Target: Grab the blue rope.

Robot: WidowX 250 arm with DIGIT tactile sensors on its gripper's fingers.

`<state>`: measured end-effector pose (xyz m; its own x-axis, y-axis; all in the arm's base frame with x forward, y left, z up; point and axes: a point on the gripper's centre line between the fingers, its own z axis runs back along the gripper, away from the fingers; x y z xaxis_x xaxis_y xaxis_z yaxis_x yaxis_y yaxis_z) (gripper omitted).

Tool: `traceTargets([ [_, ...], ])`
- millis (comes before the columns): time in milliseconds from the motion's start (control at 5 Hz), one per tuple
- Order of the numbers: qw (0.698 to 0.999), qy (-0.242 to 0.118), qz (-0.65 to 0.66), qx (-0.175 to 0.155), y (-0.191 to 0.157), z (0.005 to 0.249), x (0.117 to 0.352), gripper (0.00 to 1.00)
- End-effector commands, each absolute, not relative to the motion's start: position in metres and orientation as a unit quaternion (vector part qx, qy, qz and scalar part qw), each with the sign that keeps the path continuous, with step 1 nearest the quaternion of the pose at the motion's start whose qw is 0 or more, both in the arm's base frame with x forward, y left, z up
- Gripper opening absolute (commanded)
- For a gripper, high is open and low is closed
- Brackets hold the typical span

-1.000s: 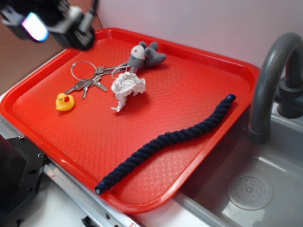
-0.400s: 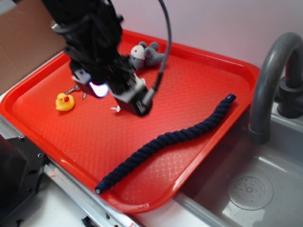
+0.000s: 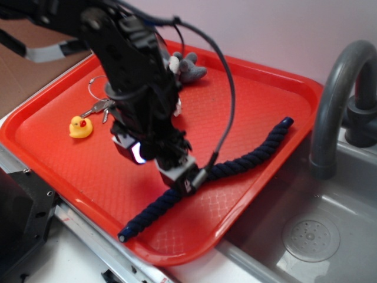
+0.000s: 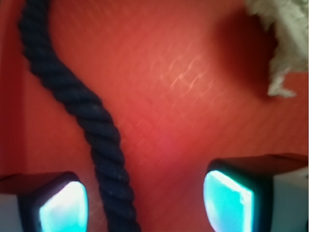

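Observation:
The blue rope is a thick navy twisted cord lying in a wavy line across the right part of the red tray. Its middle is hidden behind my gripper in the exterior view. In the wrist view the blue rope runs down between my two glowing fingertips, close to the left one and apart from the right one. My gripper is open and low over the tray, with the rope still below the fingertips and not pinched.
A yellow rubber duck and a key ring lie at the tray's left, and a grey plush mouse at its back edge. Crumpled white paper shows at the wrist view's top right. A grey faucet and sink stand right of the tray.
My arm has swung from the tray's back left corner down and to the right, ending low over the middle of the rope. The rope itself has not moved.

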<state>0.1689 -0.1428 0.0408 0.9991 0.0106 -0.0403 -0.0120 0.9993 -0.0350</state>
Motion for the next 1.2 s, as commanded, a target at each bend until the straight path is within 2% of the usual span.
traceTargets([
  [0,0.999,0.036,-0.017,-0.009,-0.1466,0.0237,0.1676,1.0],
  [200,0.998,0.046,-0.031,-0.008,-0.1502,0.0201,0.1685,1.0],
  [400,0.998,0.05,-0.031,-0.001,-0.1518,0.0178,0.1676,0.94],
  [600,0.998,0.048,-0.028,0.007,-0.1526,0.0177,0.1672,0.0],
  [800,0.999,0.048,-0.02,0.003,-0.1529,0.0192,0.1688,0.0],
  [1000,0.999,0.01,-0.037,0.005,-0.1521,0.0257,0.1694,0.0],
])
